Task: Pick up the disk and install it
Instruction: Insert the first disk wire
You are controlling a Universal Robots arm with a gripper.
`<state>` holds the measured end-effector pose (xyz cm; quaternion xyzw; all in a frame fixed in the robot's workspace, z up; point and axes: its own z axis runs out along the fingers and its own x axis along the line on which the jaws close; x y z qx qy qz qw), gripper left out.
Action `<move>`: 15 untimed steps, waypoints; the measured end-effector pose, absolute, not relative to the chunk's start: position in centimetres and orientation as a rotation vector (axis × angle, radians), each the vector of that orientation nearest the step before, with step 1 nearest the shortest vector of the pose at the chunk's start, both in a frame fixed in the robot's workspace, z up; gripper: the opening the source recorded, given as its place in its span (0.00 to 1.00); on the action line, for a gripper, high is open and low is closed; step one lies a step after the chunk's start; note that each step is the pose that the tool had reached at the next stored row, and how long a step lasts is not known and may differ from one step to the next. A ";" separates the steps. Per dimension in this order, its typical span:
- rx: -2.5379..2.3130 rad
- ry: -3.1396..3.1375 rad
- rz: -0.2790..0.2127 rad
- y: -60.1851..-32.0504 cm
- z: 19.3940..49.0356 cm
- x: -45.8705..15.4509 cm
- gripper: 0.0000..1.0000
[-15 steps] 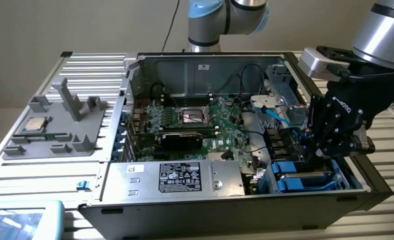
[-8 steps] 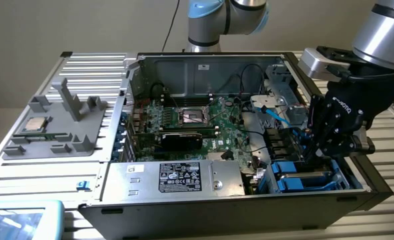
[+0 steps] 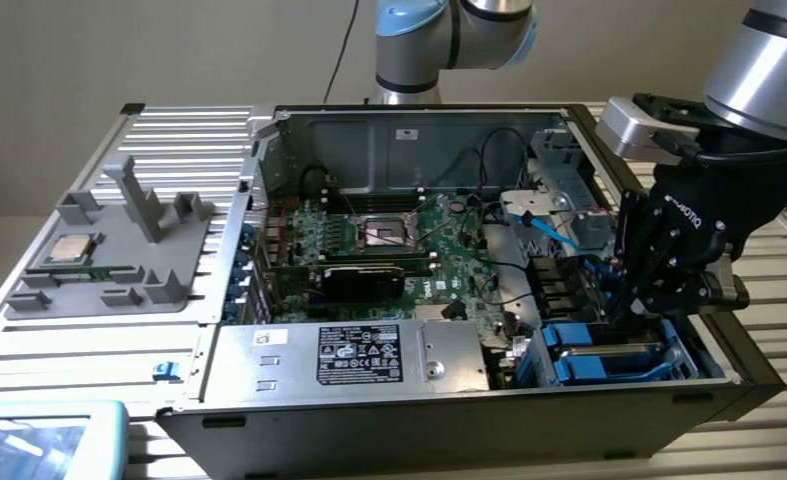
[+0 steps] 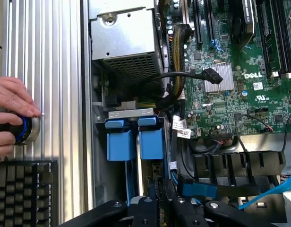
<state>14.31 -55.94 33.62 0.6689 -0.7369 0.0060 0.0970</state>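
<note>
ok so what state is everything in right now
computer case: lying on its side, open
disk: blue-framed, standing in the drive bay
gripper: down in the bay, right over the disk
cpu chip: lying on the grey holder outside the case
hand: resting on a blue-ringed knob

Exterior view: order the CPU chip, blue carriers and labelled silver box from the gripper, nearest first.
1. blue carriers, just below the gripper
2. labelled silver box, toward the exterior view's left
3. CPU chip, on the grey tray outside
</note>
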 end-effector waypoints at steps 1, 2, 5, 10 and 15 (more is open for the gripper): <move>1.981 -2.183 0.017 -55.9 33.6 14.3 0.16; 1.981 -2.183 0.017 -55.9 33.6 14.3 0.16; 1.982 -2.183 0.017 -55.9 33.5 14.3 0.16; 1.982 -2.184 0.018 -55.9 33.5 14.3 0.16; 1.982 -2.184 0.019 -55.9 33.4 14.3 0.16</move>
